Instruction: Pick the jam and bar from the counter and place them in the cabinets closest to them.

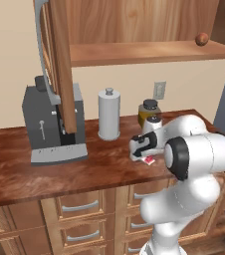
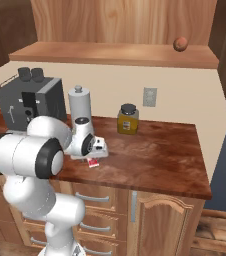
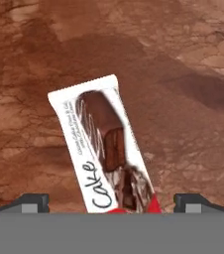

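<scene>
Red-and-white, the bar [image 3: 104,149] lies flat on the surface [image 3: 183,124], centre frame in the hand view, between the spread fingertips [image 3: 32,202] of the open end effector [image 3: 111,203]. Descend straight; close across the narrow width.

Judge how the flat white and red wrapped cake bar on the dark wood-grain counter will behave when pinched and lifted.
The flat white and red wrapped cake bar lies flat, so it probably won't roll or tip. Its glossy-looking wrapper may be slippery between the open gripper fingers. Being thin and small, it is likely light and could skid on the glossy dark wood-grain counter if nudged.
</scene>
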Available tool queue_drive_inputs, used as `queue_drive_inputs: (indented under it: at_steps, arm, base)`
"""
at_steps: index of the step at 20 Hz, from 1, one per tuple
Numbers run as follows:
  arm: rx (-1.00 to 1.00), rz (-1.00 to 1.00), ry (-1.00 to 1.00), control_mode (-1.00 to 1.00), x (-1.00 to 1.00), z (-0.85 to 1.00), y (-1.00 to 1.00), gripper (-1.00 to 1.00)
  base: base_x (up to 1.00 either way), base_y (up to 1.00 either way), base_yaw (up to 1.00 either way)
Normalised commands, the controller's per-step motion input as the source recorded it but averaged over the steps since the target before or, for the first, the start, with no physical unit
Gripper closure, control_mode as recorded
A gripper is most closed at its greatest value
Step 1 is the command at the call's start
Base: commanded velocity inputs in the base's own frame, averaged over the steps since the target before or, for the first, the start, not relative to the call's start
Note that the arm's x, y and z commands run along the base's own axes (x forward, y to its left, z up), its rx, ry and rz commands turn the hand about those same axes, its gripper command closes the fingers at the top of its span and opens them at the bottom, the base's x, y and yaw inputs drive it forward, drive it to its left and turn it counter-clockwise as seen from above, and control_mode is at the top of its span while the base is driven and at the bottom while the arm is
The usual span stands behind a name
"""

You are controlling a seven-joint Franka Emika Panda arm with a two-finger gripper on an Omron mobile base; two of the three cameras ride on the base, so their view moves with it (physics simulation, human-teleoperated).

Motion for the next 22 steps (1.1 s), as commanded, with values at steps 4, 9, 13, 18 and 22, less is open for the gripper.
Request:
queue_drive_inputs:
  at_steps: [4,9,13,18,22]
  arm:
    - [0.00,0.05,0.01,-1.00,0.43,-0.63,-0.12,-1.00]
    - [0.00,0.09,0.05,-1.00,0.33,-0.76,-0.24,1.00]
    - [0.00,0.01,0.02,-1.00,0.10,-0.18,0.00,1.00]
    - [0.00,0.00,0.00,-1.00,-0.04,0.05,0.00,1.00]
    - [0.00,0.00,0.00,-1.00,-0.18,0.60,-0.03,1.00]
  base:
    - [0.00,0.00,0.00]
    - [0.00,0.00,0.00]
    - [0.00,0.00,0.00]
    - [0.00,0.00,0.00]
    - [0.00,0.00,0.00]
